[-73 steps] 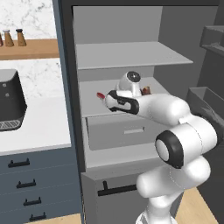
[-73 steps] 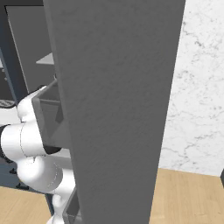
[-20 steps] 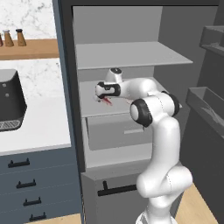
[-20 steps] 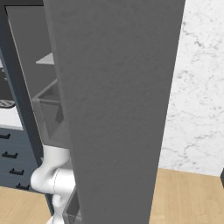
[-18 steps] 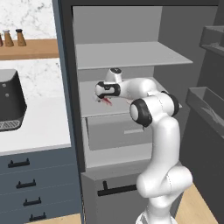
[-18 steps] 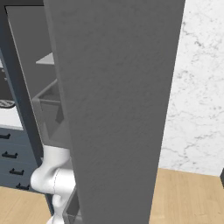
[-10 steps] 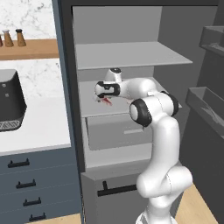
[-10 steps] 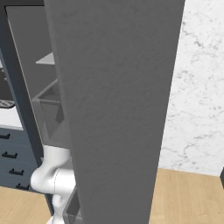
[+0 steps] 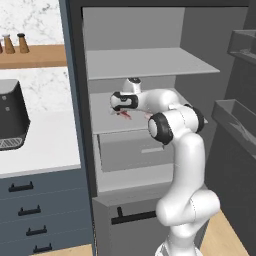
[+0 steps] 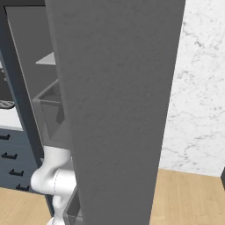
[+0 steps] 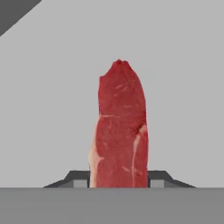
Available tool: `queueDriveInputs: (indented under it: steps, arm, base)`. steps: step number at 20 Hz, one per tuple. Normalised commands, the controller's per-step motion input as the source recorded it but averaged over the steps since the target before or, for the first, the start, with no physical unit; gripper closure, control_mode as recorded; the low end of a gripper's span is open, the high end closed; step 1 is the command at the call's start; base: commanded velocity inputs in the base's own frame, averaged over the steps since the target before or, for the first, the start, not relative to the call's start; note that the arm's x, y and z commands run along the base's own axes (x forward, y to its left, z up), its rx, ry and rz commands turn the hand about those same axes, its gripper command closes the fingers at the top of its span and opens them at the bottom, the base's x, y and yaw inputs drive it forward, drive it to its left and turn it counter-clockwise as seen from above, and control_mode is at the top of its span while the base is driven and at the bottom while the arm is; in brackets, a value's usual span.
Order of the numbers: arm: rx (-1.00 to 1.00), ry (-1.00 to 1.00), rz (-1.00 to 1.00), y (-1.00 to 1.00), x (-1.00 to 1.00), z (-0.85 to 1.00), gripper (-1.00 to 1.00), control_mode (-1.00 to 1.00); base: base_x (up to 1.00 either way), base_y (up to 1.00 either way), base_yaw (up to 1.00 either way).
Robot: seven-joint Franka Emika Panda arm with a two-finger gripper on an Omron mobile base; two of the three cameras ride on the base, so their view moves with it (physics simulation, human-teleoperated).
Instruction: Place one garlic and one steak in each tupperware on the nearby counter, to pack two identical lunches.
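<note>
One bright-red steak [image 11: 119, 131] strip stands lengthwise up the middle of the hand view, its near end set between the two dark fingertips [image 11: 78, 180] of the gripper [image 11: 118, 181]. The fingers have drawn together against the meat's two long edges, so the strip is clamped at its base. Pale fat runs along its lower left edge, and a thin white seam crosses it near the middle. Behind it lies a flat, plain grey surface.

From the left base view, the white arm [image 9: 182, 150] rises at lower right and bends back toward the open fridge [image 9: 150, 125]. Its gripper [image 9: 121, 111] sits just above the middle shelf [image 9: 105, 122], near that shelf's left side. A small patch of red, the steak [image 9: 123, 114], shows directly under the hand, low against the shelf; whether it touches the shelf cannot be told. A bare upper shelf [image 9: 145, 62] lies above the hand, and a closed drawer [image 9: 132, 150] sits below the middle shelf.

To the left, a white counter [image 9: 40, 145] carries a black coffee machine [image 9: 11, 122].

The right base view shows the dark grey fridge door [image 10: 118, 105] up close, with part of the white arm [image 10: 52, 178] at lower left.
</note>
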Motion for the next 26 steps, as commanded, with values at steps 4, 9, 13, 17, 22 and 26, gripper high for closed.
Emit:
queueDriveInputs:
  steps: [4,9,13,17,22,26]
  arm:
    - [0.00,-0.03,0.00,0.00,-0.32,-0.41,1.00,-1.00]
    - [0.00,-0.20,-0.04,-0.11,-0.93,-0.49,1.00,-1.00]
    - [0.04,-0.24,-0.08,-0.20,-1.00,-0.43,1.00,-1.00]
    - [0.08,-0.03,-0.12,-0.07,-0.78,0.32,1.00,-1.00]
    - [0.06,0.24,-0.14,-0.03,-0.47,0.99,1.00,-1.00]
    - [0.06,0.41,-0.12,-0.15,-0.53,1.00,1.00,-1.00]
  base:
    - [0.00,0.00,0.00]
    - [0.00,0.00,0.00]
    - [0.00,0.00,0.00]
    - [0.00,0.00,0.00]
    - [0.00,0.00,0.00]
    - [0.00,0.00,0.00]
